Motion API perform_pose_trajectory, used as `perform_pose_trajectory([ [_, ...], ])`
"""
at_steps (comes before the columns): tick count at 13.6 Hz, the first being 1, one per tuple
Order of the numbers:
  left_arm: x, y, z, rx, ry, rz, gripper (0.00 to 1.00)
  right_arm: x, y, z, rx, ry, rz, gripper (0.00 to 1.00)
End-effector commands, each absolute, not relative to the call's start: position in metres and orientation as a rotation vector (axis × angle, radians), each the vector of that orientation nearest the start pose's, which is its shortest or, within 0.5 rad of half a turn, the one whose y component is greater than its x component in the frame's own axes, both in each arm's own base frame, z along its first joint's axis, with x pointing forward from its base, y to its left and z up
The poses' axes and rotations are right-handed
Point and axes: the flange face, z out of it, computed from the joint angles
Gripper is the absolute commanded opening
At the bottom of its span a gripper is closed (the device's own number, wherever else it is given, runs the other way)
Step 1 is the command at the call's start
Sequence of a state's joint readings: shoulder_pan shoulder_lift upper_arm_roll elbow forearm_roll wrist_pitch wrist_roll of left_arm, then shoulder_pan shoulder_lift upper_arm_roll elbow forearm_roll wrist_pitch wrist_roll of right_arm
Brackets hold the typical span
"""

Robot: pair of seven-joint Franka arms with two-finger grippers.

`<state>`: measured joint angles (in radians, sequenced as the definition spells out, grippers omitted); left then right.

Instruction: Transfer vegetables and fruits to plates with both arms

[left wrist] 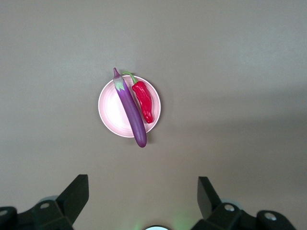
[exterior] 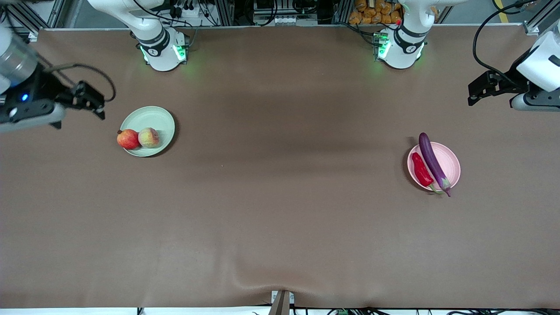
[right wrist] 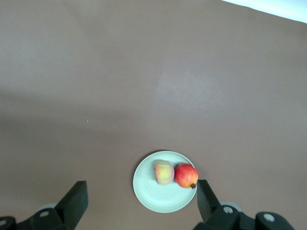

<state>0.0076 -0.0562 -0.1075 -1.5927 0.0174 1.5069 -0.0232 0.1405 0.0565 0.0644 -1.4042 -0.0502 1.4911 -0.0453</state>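
Observation:
The pale green plate (exterior: 154, 117) (right wrist: 156, 196) carries the red pomegranate (exterior: 128, 139) (right wrist: 186, 176) at its rim and the yellowish-pink peach (exterior: 148, 137) (right wrist: 163, 172) touching it. On the pale pink plate (exterior: 451, 164) (left wrist: 111, 108) the purple eggplant (exterior: 432, 161) (left wrist: 130, 109) lies across with both ends overhanging, and the red chili pepper (exterior: 421, 169) (left wrist: 143, 100) rests beside it. My right gripper (exterior: 94, 103) (right wrist: 141, 188) hangs open and empty, high over the table at the right arm's end. High over the left arm's end, my left gripper (exterior: 474, 92) (left wrist: 141, 184) is open and empty too.
A brown mat (exterior: 280, 197) covers the whole table. The two arm bases (exterior: 164, 50) (exterior: 399, 48) glow green along its back edge. A small metal bracket (exterior: 282, 302) sticks up at the mat's edge nearest the front camera.

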Motion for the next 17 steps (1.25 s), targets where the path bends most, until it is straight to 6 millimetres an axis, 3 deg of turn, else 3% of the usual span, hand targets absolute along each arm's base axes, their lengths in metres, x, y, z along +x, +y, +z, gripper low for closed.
perform_pose_trajectory([
  [1,0.523,-0.052,0.642,-3.13,0.122,0.024,1.0,0.537,0.09,0.642,-3.185,-0.384,-0.097,1.0],
  [4,0.523,-0.051,0.642,-3.13,0.122,0.026,1.0,0.54,0.086,0.641,-3.18,-0.398,-0.103,1.0],
  [8,0.523,-0.051,0.642,-3.13,0.122,0.026,1.0,0.541,0.058,0.639,-3.096,-0.437,-0.078,1.0],
  [11,0.523,-0.051,0.641,-3.13,0.122,0.029,1.0,0.536,0.065,0.64,-3.094,-0.461,-0.073,1.0],
  [17,0.523,-0.051,0.641,-3.13,0.127,0.031,1.0,0.538,0.057,0.639,-3.096,-0.437,-0.073,1.0],
])
